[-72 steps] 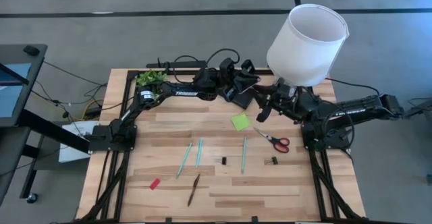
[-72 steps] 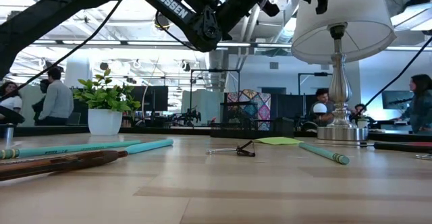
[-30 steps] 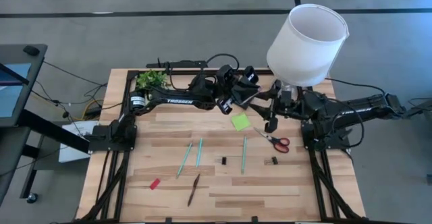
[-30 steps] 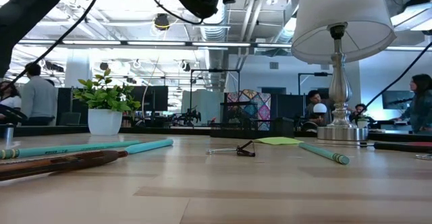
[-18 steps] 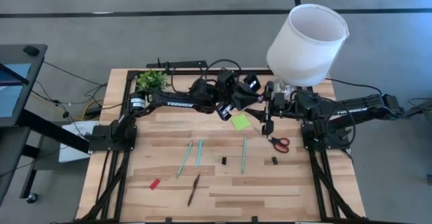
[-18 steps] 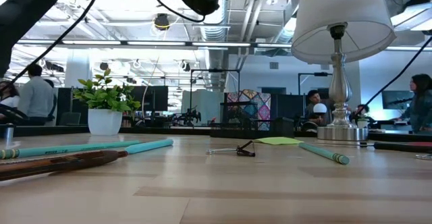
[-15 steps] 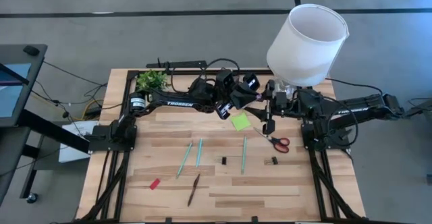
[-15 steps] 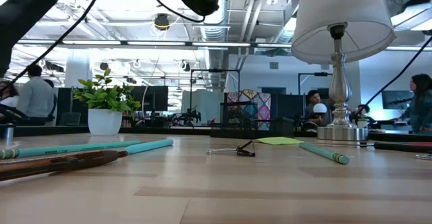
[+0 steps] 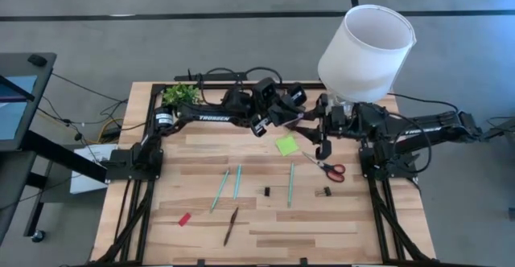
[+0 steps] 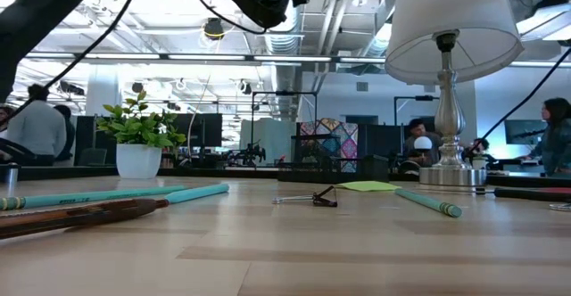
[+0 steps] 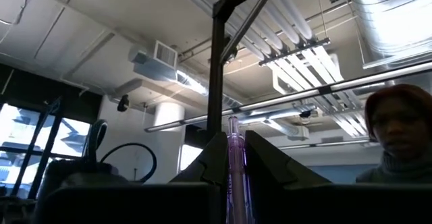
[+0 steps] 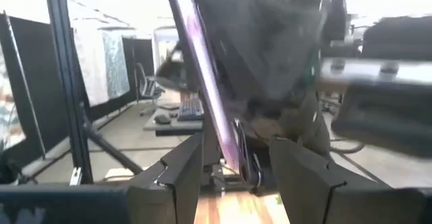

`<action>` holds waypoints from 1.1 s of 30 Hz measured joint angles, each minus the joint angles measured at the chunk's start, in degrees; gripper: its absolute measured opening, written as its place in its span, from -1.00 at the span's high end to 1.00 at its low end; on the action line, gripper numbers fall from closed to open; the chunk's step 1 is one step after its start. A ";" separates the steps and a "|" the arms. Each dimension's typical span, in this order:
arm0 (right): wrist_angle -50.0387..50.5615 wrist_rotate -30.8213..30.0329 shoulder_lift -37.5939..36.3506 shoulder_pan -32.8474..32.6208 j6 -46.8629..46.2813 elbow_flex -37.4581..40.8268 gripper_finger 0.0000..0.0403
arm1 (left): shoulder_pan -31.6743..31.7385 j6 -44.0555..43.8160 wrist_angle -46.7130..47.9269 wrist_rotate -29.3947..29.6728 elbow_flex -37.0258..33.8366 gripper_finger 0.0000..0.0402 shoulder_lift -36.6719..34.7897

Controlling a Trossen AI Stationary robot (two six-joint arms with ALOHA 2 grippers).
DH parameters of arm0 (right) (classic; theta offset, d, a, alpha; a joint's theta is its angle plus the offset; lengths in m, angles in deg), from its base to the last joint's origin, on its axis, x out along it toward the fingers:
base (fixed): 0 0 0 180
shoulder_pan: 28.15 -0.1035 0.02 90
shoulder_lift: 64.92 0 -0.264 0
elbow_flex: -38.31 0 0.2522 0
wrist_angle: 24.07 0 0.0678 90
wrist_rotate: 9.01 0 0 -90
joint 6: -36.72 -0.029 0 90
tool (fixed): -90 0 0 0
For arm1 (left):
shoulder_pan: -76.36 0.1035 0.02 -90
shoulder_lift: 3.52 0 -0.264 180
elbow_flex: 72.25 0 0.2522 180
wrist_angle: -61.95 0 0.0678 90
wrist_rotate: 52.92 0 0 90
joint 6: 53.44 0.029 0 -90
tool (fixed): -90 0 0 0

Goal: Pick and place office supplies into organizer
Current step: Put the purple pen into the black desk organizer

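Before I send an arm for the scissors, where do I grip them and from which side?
Take the scissors at the slim metal blades just ahead of the red handles, coming straight down. They lie flat on the table, so fingers must straddle the blades from above.

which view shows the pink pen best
The left wrist view: the pink pen stands centred between the left hand's closed fingers, its full width clear. The right wrist view shows it as a slanted purple streak in front of the right hand. In the high view it is a thin sliver; the low view misses it.
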 joint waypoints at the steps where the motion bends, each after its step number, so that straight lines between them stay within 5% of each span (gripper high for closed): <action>1: 0.36 -0.42 -0.68 0.11 0.00 -0.24 0.19 | 0.51 -0.29 -0.01 -0.35 0.00 0.89 0.00; 7: 10.72 -10.28 -6.46 -0.14 3.71 -2.40 0.25 | 4.84 0.03 -0.81 -0.74 0.00 0.90 0.00; 12: 17.52 -15.33 -12.64 -2.69 -2.99 -2.94 0.29 | 10.80 3.14 5.44 -2.84 -0.04 0.90 -0.02; 20: 17.87 -14.70 -15.15 -9.64 -4.86 -2.94 0.33 | 17.35 30.26 30.32 -5.83 -2.40 0.90 0.04; 25: 17.89 -14.72 -13.79 -11.18 -3.01 -2.94 0.32 | 19.41 39.52 35.99 -6.91 -2.39 0.90 0.30; 28: 17.94 -14.74 -13.13 -10.49 -3.01 -2.94 0.32 | 20.53 33.47 27.42 -8.47 -2.27 0.90 3.56; 33: 17.89 -14.75 -12.03 -8.91 -3.04 -2.92 0.32 | 21.66 12.46 -1.51 -0.95 -1.60 0.90 12.84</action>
